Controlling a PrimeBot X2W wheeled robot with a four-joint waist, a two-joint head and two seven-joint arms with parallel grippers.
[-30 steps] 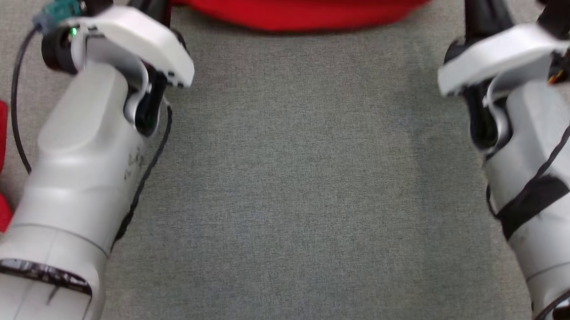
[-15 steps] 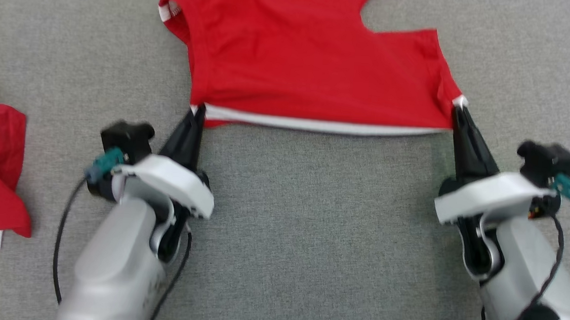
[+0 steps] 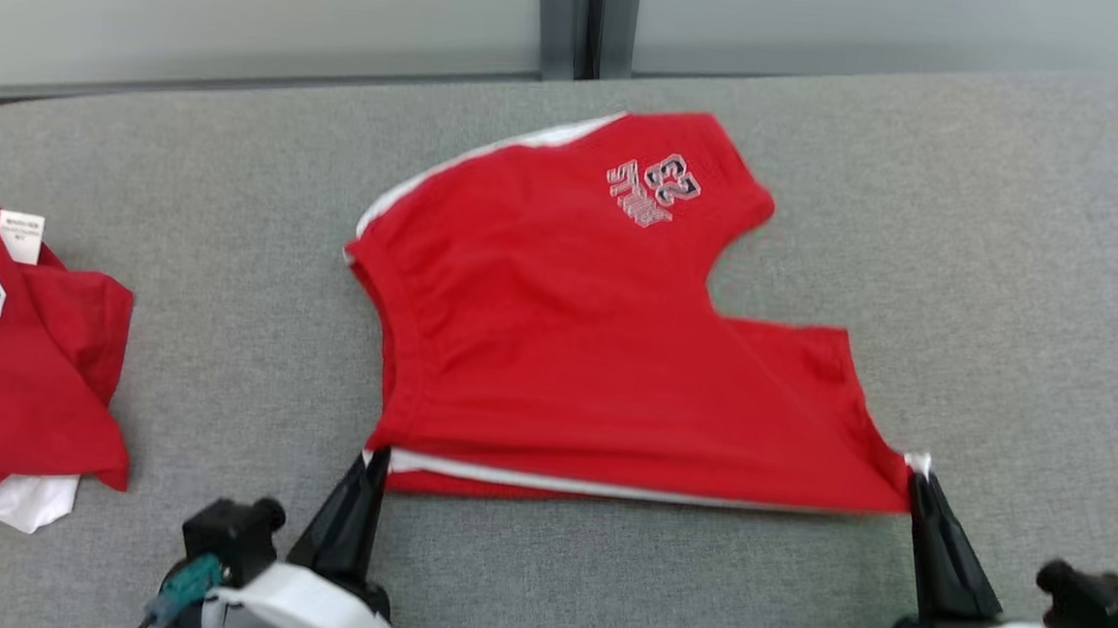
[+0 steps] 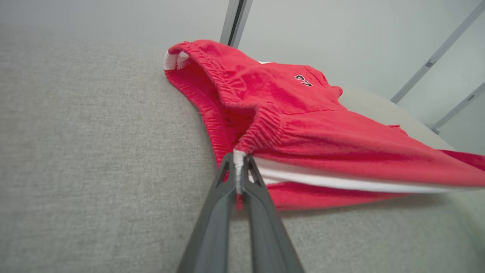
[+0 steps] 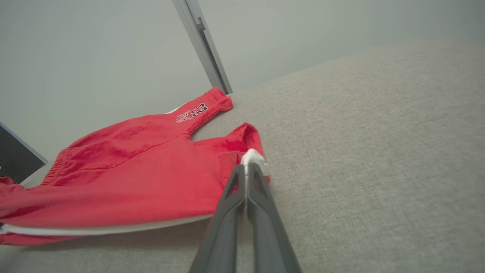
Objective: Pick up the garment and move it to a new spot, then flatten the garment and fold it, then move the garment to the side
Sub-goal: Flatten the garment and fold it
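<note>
Clamped shut on the near corners of the red shorts point(image 3: 605, 356) with left gripper point(image 3: 373, 458) and right gripper point(image 3: 918, 477) alike. Stretched left to right between them, lying ahead on the grey cushion point(image 3: 1007, 283).

The left gripper point(image 4: 238, 163) has its fingers point(image 4: 214, 216) pinched together on the white-trimmed corner of the red garment point(image 4: 303, 125), beside the gathered waistband point(image 4: 265, 127). The near hem is raised off the grey fabric counter point(image 4: 94, 151), with shadow beneath.
</note>
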